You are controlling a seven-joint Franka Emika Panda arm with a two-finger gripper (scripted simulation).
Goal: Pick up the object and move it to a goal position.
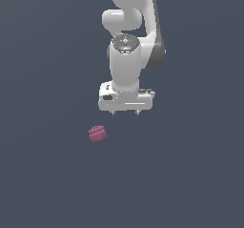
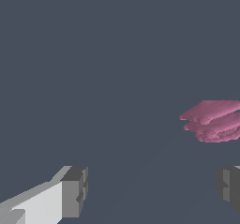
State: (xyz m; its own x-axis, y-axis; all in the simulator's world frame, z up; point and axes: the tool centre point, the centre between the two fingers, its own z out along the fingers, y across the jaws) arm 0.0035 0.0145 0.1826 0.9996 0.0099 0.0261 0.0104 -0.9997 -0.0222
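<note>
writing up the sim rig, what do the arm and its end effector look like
The arm is glossy white with rounded, bulbous links and dark grey panels along the side of one joint. A dark grey round cap with small markings tops the wrist joint. The end effector has a wide white boxy body and two short fingers; the wrist view shows blocky grey fingertips on white bases. No cables are visible.

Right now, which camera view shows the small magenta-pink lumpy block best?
The exterior view: the small magenta-pink lumpy block appears whole, lying apart from the white gripper, toward that view's left. The wrist view shows only part of it, cut off at the frame edge.
</note>
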